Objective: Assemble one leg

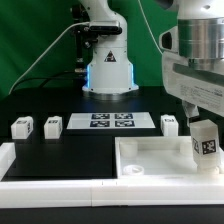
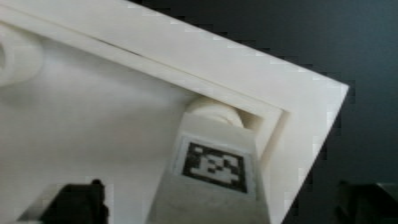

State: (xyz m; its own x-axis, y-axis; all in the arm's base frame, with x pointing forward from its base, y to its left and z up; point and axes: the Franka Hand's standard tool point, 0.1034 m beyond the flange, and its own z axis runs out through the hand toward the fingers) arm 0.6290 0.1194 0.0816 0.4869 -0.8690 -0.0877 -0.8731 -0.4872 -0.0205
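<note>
A leg (image 1: 206, 144), a small white block with a black-and-white tag, stands a little tilted at the right corner of the large white tray-like piece (image 1: 150, 172). In the wrist view the leg (image 2: 217, 170) runs down to the round corner socket (image 2: 221, 112). My gripper (image 1: 201, 124) is right above it, and its dark fingers (image 2: 75, 202) stand on either side of the leg's near end. A gap shows between each finger and the leg. My gripper (image 2: 217, 212) looks open around the leg.
Three more legs lie on the black table: two at the exterior view's left (image 1: 21, 127) (image 1: 52, 125) and one right of the marker board (image 1: 170, 124). The marker board (image 1: 111, 122) lies in the middle, in front of the arm's base (image 1: 108, 70).
</note>
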